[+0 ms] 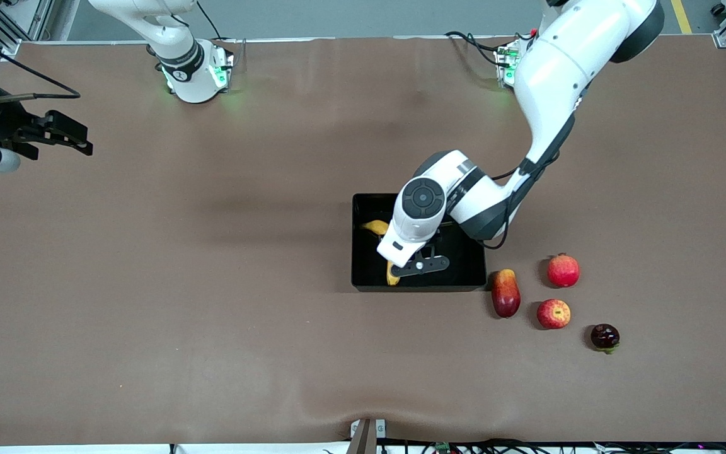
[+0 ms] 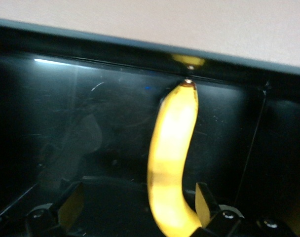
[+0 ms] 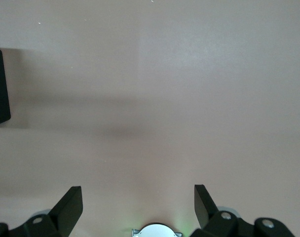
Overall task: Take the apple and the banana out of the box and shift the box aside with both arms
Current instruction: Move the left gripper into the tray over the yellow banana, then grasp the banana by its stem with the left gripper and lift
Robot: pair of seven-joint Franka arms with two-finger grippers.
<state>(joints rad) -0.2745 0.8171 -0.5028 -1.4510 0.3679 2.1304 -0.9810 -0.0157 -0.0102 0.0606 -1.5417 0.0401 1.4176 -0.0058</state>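
Black tray (image 1: 464, 265) sits on the brown table (image 1: 212, 284) near its middle, a little toward the left arm's end. Banana (image 1: 377, 227) lies inside the tray along the wall at the right arm's end, one tip up against the tray wall nearest the front camera; most of its length is covered by the arm in the front view. Left gripper (image 2: 140, 205) hangs low over the tray, jaws spread wide and clasping nothing; in the left wrist view the banana (image 2: 172, 158) runs between the fingers (image 2: 71, 205), close against one of them, resting on the tray floor (image 2: 66, 123). Right arm waits at the table edge on its own end, right gripper (image 3: 138, 205) up over bare table, jaws wide apart and empty; a black corner shows at the edge of its wrist view. Outside the tray, toward the left arm's end: mango (image 1: 505, 292) just beside the tray's corner nearest the front camera, apple (image 1: 553, 313) near it and nearer the camera, pomegranate (image 1: 563, 270) farther from the camera than the apple, and a small dark red fruit (image 1: 605, 337) nearest the camera of the group
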